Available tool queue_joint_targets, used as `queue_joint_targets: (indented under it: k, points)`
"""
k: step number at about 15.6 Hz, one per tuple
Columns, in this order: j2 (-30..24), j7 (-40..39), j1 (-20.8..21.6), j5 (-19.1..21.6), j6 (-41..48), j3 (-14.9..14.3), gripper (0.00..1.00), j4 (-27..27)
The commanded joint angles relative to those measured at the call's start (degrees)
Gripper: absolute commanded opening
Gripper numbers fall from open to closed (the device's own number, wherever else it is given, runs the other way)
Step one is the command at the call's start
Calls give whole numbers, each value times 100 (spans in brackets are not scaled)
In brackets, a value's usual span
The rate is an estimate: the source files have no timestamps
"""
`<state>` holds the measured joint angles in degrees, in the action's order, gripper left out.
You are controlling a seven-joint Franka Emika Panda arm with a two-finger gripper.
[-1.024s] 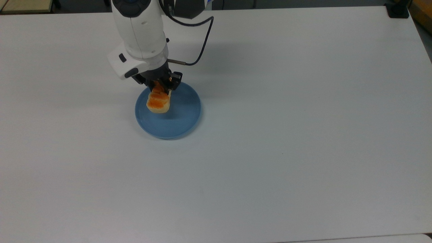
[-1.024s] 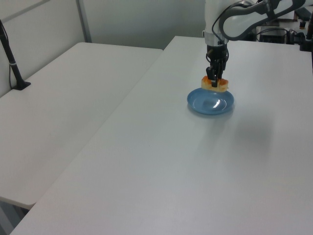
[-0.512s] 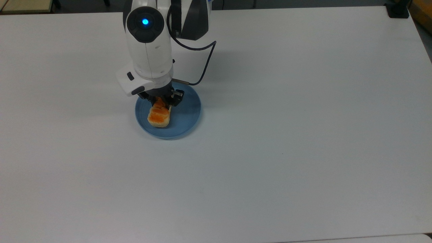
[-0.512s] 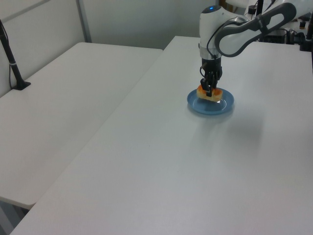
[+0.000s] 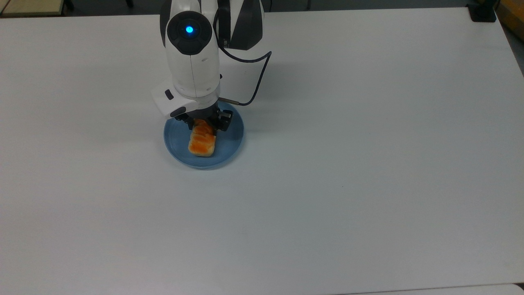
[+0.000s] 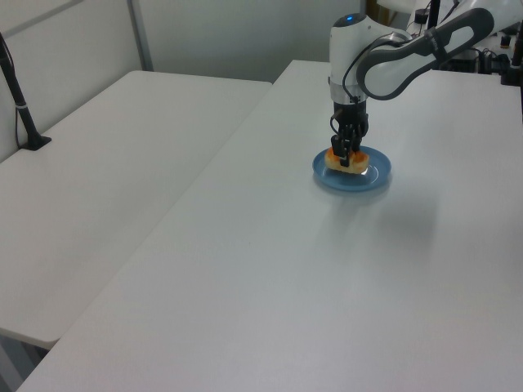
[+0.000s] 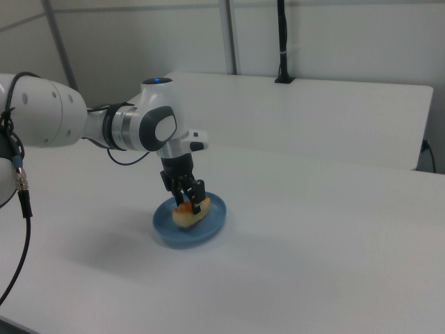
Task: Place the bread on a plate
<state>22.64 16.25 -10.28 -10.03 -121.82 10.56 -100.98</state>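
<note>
— Claw (image 5: pixel 203 124) position? And what are its fingers doing?

— Low over the plate (image 5: pixel 229 145), pointing straight down, with its fingers opening around the far end of the bread (image 5: pixel 202 142); in the right view one dark finger (image 7: pixel 197 205) stands against the loaf's side (image 7: pixel 186 215).

— Where does the bread sit relative to the claw?

— Directly under it and stretching away from it toward the top view's bottom edge, glazed orange top facing up. Its free end looks to be down on the plate's blue floor, inside the rim.

— And the plate?

— Beneath the claw, flat on the white counter (image 5: pixel 368 164). In the left view the claw (image 6: pixel 346 157) hangs over the plate (image 6: pixel 372 179) on the side toward the left view's left, the bread (image 6: pixel 337 161) just below it.

— Anything beside the claw?

— A black cable (image 5: pixel 256 88) loops from the arm's wrist, off to the top view's right.
</note>
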Motion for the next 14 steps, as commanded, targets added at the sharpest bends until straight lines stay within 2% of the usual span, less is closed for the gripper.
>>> queue_joint_targets:
  k: [1,5,9,11,12,14]
  points:
    - [4,142,61,-113,36,-37,100,35]
    - [-215,142,26,-104,298,-37,100,78]
    - [-1040,107,-114,-26,1325,-28,100,192]
    - [-1217,90,-132,1,2001,-37,100,612]
    - [-1279,37,-150,1,2535,-63,100,1032]
    - [-1506,-295,-263,141,2847,-124,100,1352]
